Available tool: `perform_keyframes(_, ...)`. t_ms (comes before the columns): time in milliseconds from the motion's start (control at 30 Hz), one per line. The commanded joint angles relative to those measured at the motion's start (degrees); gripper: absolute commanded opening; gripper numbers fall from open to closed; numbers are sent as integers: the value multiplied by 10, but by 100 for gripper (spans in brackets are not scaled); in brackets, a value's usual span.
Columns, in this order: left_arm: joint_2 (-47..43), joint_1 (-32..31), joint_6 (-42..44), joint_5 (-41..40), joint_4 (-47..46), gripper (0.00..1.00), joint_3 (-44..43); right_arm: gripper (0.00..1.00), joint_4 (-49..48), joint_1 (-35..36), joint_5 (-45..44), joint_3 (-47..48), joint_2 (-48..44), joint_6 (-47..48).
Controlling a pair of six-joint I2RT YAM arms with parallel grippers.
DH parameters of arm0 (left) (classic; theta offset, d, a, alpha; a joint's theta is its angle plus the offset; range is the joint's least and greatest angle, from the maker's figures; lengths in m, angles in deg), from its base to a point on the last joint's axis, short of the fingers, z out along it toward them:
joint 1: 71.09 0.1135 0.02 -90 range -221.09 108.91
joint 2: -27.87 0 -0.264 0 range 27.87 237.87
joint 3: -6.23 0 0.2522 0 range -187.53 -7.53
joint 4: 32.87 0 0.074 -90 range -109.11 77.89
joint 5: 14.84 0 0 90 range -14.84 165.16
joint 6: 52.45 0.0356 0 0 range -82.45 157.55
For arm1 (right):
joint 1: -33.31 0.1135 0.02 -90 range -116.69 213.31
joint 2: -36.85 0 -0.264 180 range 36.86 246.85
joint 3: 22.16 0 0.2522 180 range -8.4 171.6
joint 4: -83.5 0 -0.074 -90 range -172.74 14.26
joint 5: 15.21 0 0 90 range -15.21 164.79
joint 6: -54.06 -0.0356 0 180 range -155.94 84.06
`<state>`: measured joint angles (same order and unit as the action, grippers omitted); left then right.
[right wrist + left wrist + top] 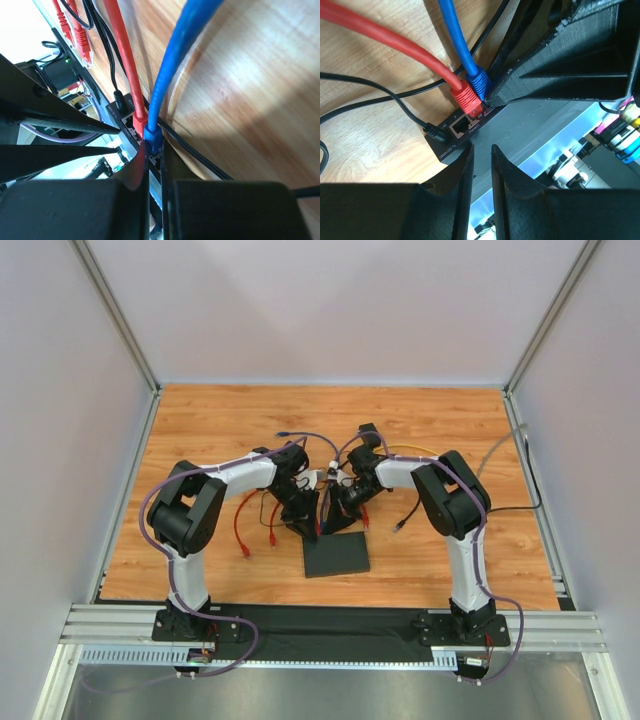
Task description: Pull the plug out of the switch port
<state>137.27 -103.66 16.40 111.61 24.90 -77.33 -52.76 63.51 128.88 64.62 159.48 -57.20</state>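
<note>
The black switch lies flat at the table's middle, its sockets on the far edge. In the left wrist view a red plug and a blue plug sit in neighbouring sockets of the switch. My right gripper is closed around the base of the blue plug, which is still seated beside the red plug. My left gripper has a narrow empty gap and its tips are at the switch's top near the socket edge. In the top view the plugs show between the grippers.
A black power plug enters the switch beside an empty socket. Thin black cables cross the wood behind the switch. Two loose red cable ends lie left of the switch. A yellow cable lies behind the right arm.
</note>
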Motion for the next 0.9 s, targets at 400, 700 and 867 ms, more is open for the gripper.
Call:
perform_keyframes(400,14,1,8,-1,5,28,-7,0,-178,28,-323,-140,-180,-85)
perform_keyframes(700,8,1,12,-4,12,28,-20,0,-198,28,-236,-132,-151,-118)
perform_keyframes(867,5,1,18,-14,25,28,-38,0,-196,29,-195,-121,-139,-113)
